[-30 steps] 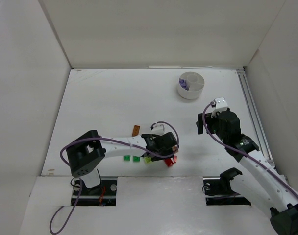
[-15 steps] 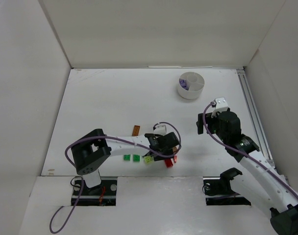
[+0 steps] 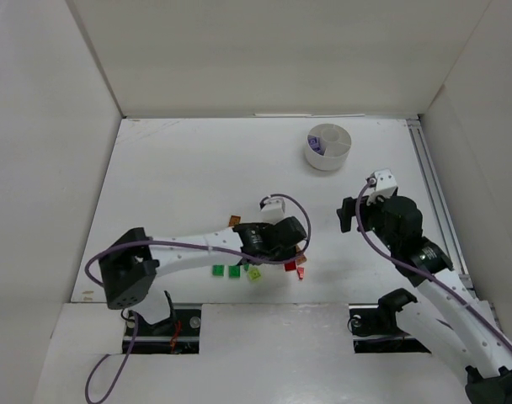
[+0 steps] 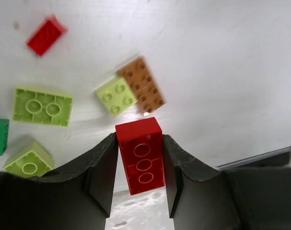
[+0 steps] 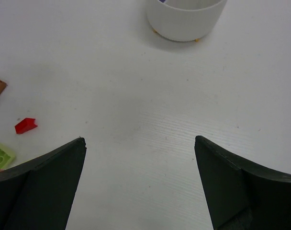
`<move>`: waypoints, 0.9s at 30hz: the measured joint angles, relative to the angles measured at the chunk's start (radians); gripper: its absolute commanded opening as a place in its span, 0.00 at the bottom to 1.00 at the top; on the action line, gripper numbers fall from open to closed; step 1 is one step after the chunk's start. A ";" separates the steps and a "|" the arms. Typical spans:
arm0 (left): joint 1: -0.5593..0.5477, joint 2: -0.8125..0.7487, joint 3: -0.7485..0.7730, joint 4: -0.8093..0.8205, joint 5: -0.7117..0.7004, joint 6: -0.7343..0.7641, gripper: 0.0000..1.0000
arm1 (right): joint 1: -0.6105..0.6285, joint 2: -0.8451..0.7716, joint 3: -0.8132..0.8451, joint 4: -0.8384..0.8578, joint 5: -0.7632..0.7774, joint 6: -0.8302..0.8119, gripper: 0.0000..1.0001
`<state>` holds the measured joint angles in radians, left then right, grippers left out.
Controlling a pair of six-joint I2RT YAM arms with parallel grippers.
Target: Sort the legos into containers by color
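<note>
The overhead view looks down; both wrist views sit close above the table (image 3: 197, 168), sharing legos (image 4: 42, 106).

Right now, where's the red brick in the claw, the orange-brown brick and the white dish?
red brick (image 4: 139, 153): left wrist view, middle circle of its face.
orange-brown brick (image 4: 141, 86): left wrist view, middle of its studded top.
white dish (image 5: 186, 24): right wrist view, its outer wall.

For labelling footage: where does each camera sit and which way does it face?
Top external: overhead from behind, looking down; left arm, right arm show.
Left wrist: looks down past the left end effector gripping a red brick.
Right wrist: looks forward past the open right end effector toward the white dish.
Shared: top and right wrist show the dish.
</note>
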<state>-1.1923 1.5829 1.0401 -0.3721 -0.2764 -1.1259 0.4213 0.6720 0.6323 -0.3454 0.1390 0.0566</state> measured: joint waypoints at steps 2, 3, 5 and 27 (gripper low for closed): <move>0.000 -0.072 0.030 -0.018 -0.069 0.000 0.29 | 0.000 -0.027 -0.010 0.014 -0.036 -0.010 1.00; 0.001 -0.106 0.050 -0.023 -0.103 0.000 0.29 | 0.000 -0.042 -0.015 0.021 -0.058 -0.020 1.00; 0.011 -0.166 0.084 -0.020 -0.160 -0.001 0.29 | 0.003 -0.068 -0.028 0.042 -0.109 -0.039 1.00; 0.121 -0.340 0.102 0.216 -0.334 0.112 0.29 | 0.261 0.227 0.158 0.322 -0.451 -0.142 0.91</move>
<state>-1.0714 1.2430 1.1419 -0.1558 -0.6102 -1.0138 0.6823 0.8986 0.7902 -0.0231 -0.3122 -0.0853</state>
